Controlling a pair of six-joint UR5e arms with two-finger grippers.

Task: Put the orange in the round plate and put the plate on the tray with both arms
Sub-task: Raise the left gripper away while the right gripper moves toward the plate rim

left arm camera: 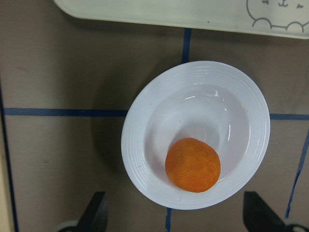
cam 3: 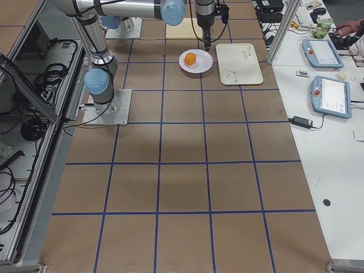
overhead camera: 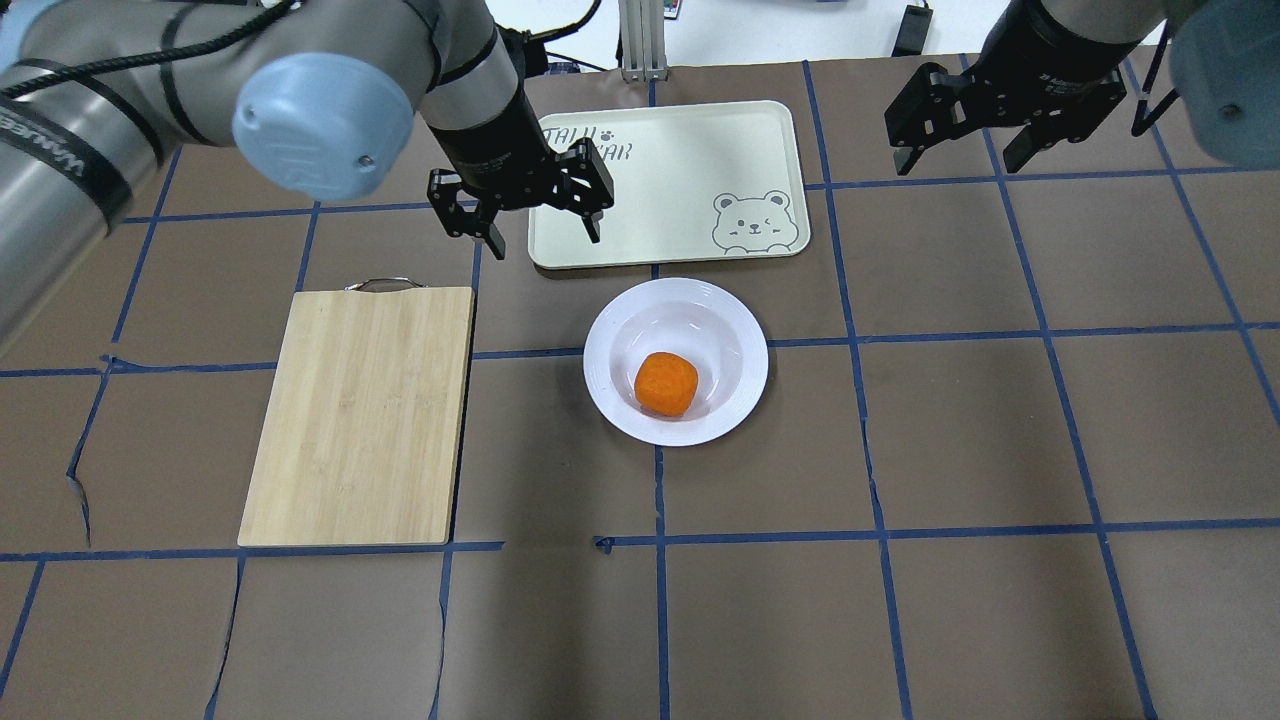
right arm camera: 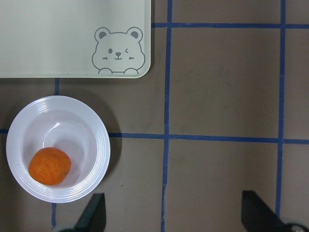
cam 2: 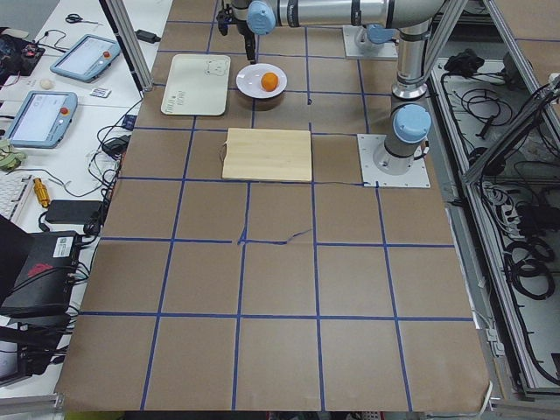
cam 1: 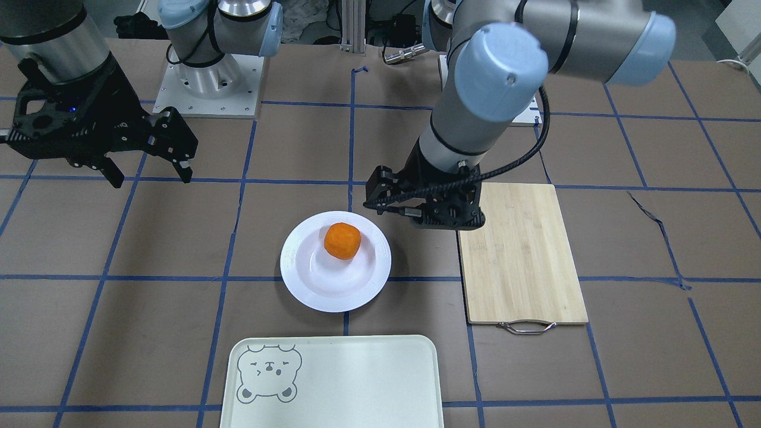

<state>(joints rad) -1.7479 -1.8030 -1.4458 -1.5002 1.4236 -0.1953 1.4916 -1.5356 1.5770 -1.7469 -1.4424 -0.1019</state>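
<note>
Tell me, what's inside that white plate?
One orange sits in the sunken centre of the round plate, off to one side. The rest of the centre shows bare white. The patch directly beneath the orange is covered and cannot be seen.

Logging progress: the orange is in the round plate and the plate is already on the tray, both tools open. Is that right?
No. The orange is in the round plate, the left tool and right tool are open, but the plate stands on the table beside the tray, not on it; see the overhead exterior view.
</note>
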